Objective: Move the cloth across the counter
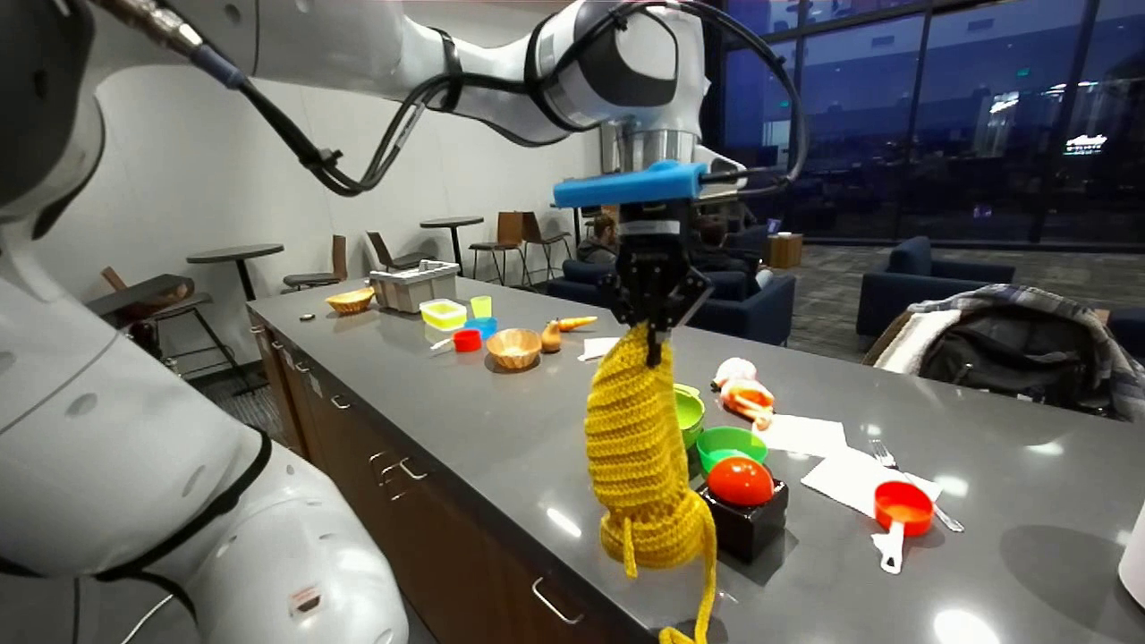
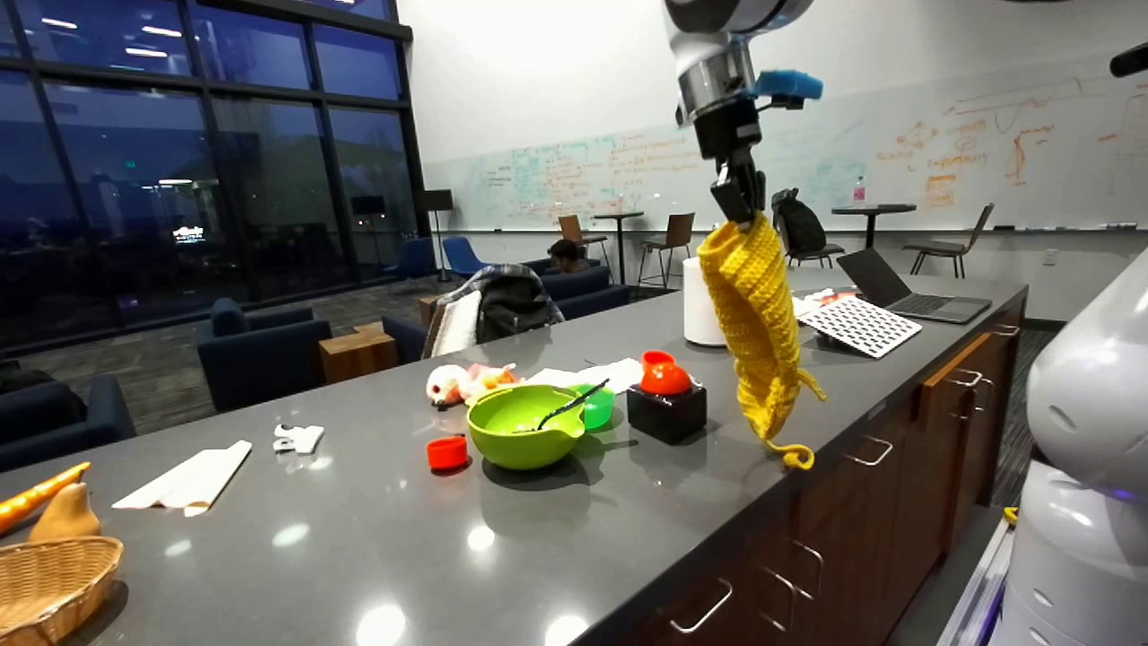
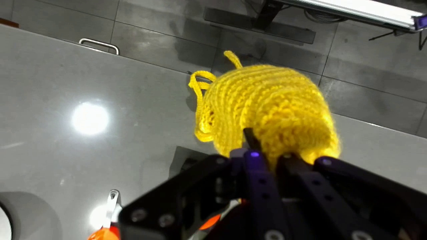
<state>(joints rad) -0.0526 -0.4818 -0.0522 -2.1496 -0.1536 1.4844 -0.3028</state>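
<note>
Cloth (image 2: 752, 323) dangles beside the black box (image 2: 665, 414), which a red dome (image 2: 665, 380) tops; a lime-green bowl (image 2: 516, 444) sits near it. Higher than the box, my end effector (image 1: 654, 347) points down, clamped on the cloth's upper end. Grey desk (image 2: 359, 493) carries the box; dark windows (image 1: 863, 107) rise beyond it.

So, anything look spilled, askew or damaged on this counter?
Nothing looks spilled or damaged. The fork looks untidy: in an exterior view it lies slantwise, overlapping a white sheet. The cloth hangs from the end effector, which fits the task.
</note>
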